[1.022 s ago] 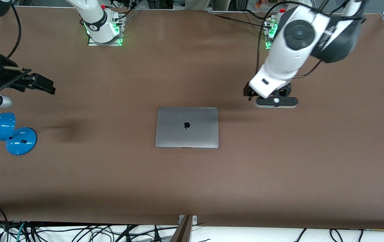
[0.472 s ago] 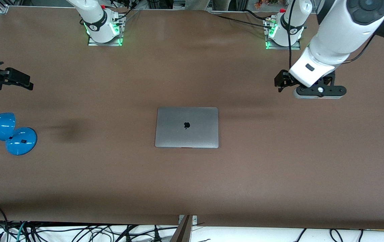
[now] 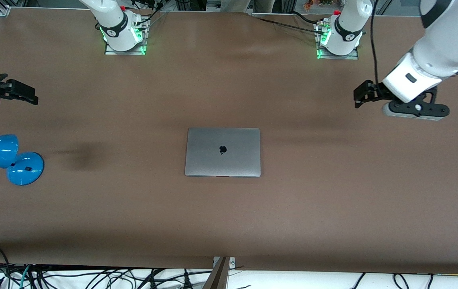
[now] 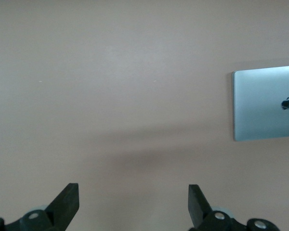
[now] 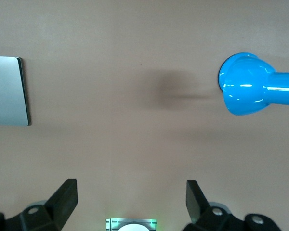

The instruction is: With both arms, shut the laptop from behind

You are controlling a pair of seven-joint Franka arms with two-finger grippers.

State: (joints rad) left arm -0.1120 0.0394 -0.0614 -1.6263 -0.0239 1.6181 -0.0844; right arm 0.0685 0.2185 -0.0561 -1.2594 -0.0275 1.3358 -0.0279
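Silver-grey metal, lid down flat: the laptop [image 3: 223, 152] lies shut in the middle of the brown table [image 3: 229, 224], its black apple logo [image 3: 223, 149] facing up. Nothing touches it, and bare table runs all round it. In the left wrist view the same lid [image 4: 266, 102] shows as a pale slab with the logo on it, and in the right wrist view only one end of it [image 5: 8, 90] comes into sight.

Both arms stand well apart from the laptop, one toward each end of the table. The left gripper [image 3: 362, 94] hangs over bare table toward the left arm's end, with the white forearm [image 3: 433, 52] sloping up from it. Its fingers [image 4: 65, 204] are spread wide with nothing between them, as the left wrist view shows.

The right gripper [image 3: 22, 93] is over bare table at the right arm's end. Its fingers [image 5: 62, 197] are likewise parted and hold nothing.

A blue lamp [image 3: 6, 156] lies on the table at the right arm's end, nearer to the front camera than the right gripper; its rounded head [image 5: 243, 84] shows bright in the right wrist view. The two arm bases [image 3: 122, 34] glow green along the table's top edge
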